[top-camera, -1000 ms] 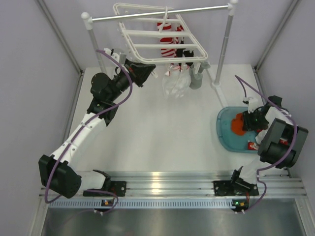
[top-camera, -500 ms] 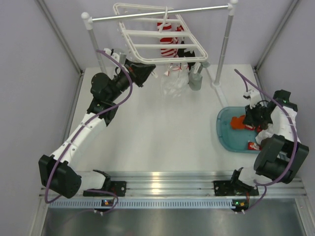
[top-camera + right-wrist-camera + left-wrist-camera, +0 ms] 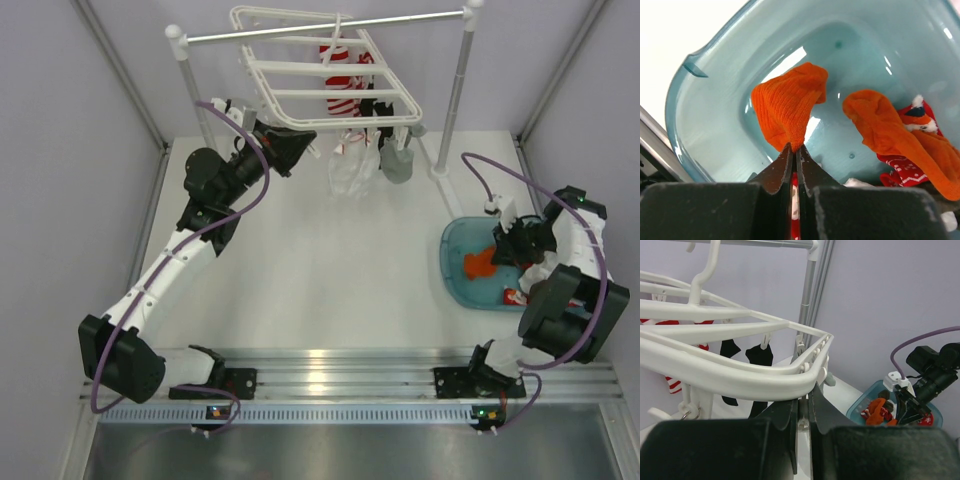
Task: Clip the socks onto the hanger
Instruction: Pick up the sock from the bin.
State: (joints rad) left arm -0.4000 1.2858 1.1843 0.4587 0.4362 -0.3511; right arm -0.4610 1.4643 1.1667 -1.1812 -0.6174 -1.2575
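Here, the right gripper (image 3: 794, 149) is pinching an orange sock (image 3: 790, 102) over the teal bin (image 3: 687, 67) for transfer, while the left gripper (image 3: 804, 397) is clamping the hanger (image 3: 730, 372), apparently steadying it.

Open tabletop (image 3: 320, 280) at centre, hanger (image 3: 310, 95), hung socks (image 3: 352, 168) and rail posts (image 3: 456, 100) crowding far end, tub (image 3: 445, 255) at right

Left fingers (image 3: 785, 430) and right fingers (image 3: 774, 175) are each pinched nearly together.
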